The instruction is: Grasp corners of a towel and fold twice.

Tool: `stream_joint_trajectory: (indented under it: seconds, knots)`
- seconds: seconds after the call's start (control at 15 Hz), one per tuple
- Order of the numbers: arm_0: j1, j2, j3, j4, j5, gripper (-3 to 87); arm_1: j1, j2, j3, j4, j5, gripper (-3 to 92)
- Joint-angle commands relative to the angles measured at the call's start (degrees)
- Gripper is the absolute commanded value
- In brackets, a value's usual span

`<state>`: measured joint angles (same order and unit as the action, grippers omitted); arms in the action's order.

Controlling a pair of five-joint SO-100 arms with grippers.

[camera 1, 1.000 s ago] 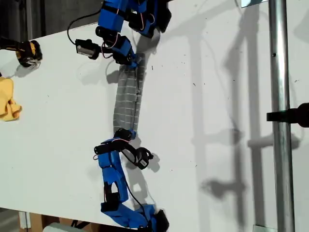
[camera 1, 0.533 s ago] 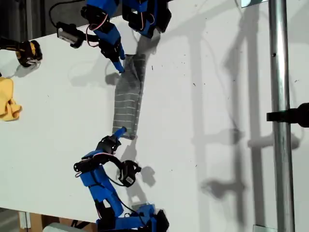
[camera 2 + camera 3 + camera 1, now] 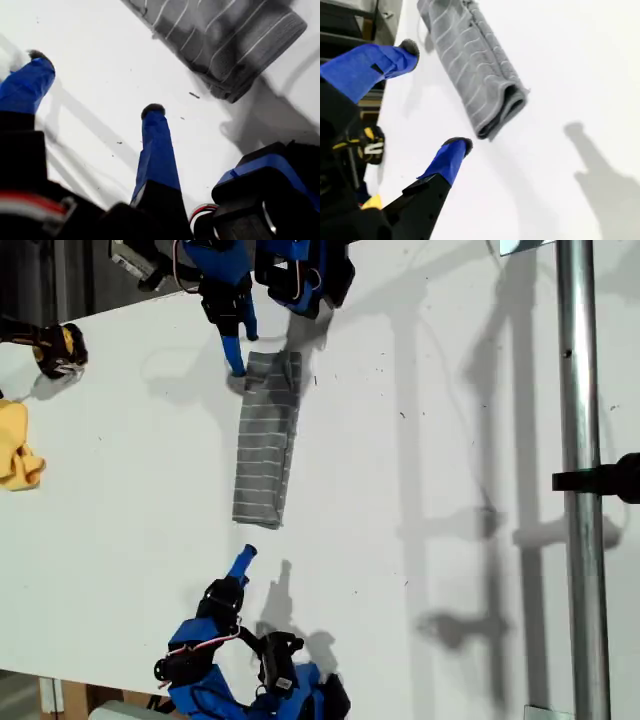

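Towel: the grey striped towel (image 3: 265, 440) lies folded into a long narrow strip on the white tabletop (image 3: 430, 440), near the middle of the exterior view. One short end points to each arm.
First end effector: my first end effector (image 3: 240, 350) hovers in the lower part of the exterior view, just below the towel's lower end. Its fingers are spread apart and hold nothing. In the first wrist view (image 3: 95, 85), the thick folded end of the towel (image 3: 225, 40) lies beyond the tips, apart from them.
Second end effector: my second end effector (image 3: 238, 565) is beside the towel's upper end in the exterior view, clear of it. Its jaws are apart and empty (image 3: 434, 96), and the rolled end of the towel (image 3: 490, 95) lies just beyond.
Other things: a yellow cloth (image 3: 18, 455) lies at the exterior view's left edge, well apart from the towel.
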<state>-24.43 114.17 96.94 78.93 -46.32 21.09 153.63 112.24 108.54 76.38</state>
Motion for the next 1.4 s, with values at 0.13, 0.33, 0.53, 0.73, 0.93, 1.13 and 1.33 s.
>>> stream_joint_trajectory:
  seconds: [0.13,0.33,0.53,0.73,0.93,1.13,1.33]
  knots:
    - [4.6,35.6,42.2,-16.2,-9.1,22.6,-14.7,6.6,2.1,8.0,18.4,34.5]
    - [8.6,56.8,61.4,-18.6,-15.9,19.1,-13.4,1.9,1.7,8.3,18.9,34.0]
    - [9.3,79.4,72.2,-10.5,-18.3,17.3,-3.9,-18.6,-0.3,7.7,12.3,35.6]
    - [10.3,84.6,74.9,-7.2,-18.5,16.9,4.8,-30.3,7.6,-1.9,5.6,35.3]
    - [12.7,84.6,77.0,-7.4,-20.1,17.0,6.2,-39.4,7.3,-2.9,6.1,35.4]
    - [13.0,84.6,77.5,-7.0,-20.0,17.4,7.4,-45.2,11.7,-12.7,5.1,36.3]
    - [13.6,84.6,77.8,-6.9,-20.3,17.3,14.2,-42.8,24.4,-32.1,0.2,36.6]
